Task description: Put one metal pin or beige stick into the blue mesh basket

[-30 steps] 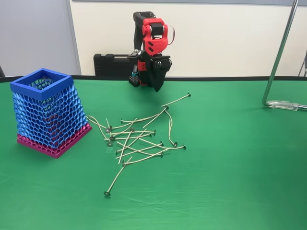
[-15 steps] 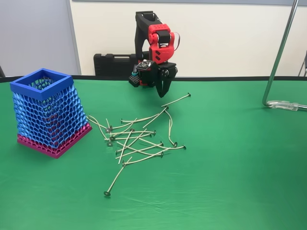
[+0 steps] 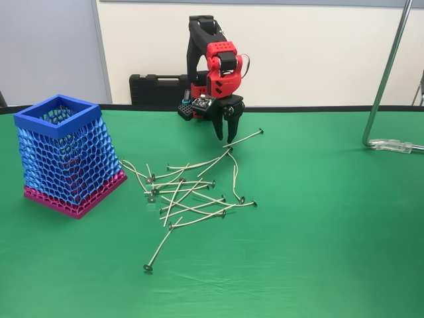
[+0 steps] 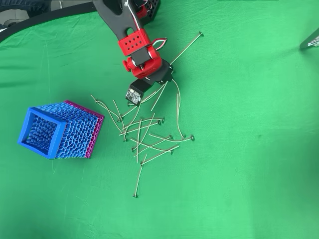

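**Arm lowered over the pin pile; nothing picked yet**

Nearest, fixed view: one pin (image 3: 161, 245) sticking out from the rest, head toward the camera; behind it the loose pile of pins (image 3: 189, 192), crossed over one another on the green surface (image 3: 318, 232); basket (image 3: 63, 156) upright at left, just beside the pile, its open rim up.

Change: over the last second the arm has unfolded from a tucked pose and swung its fingers (image 3: 224, 129) down and forward; they now point at the far edge of the pile, parted a little, holding nothing; tips above the surface, near the long pin (image 3: 243, 138) that lies farthest back. Overhead view puts the fingers (image 4: 160, 85) over the upper strands of the pile. Judgement: approach stage; a grasp not yet made; basket (image 4: 42, 132) well to the side of the fingers.

Beyond: black case (image 3: 159, 88) at the surface's back edge; pale wall; a metal stand (image 3: 387, 73) at right.
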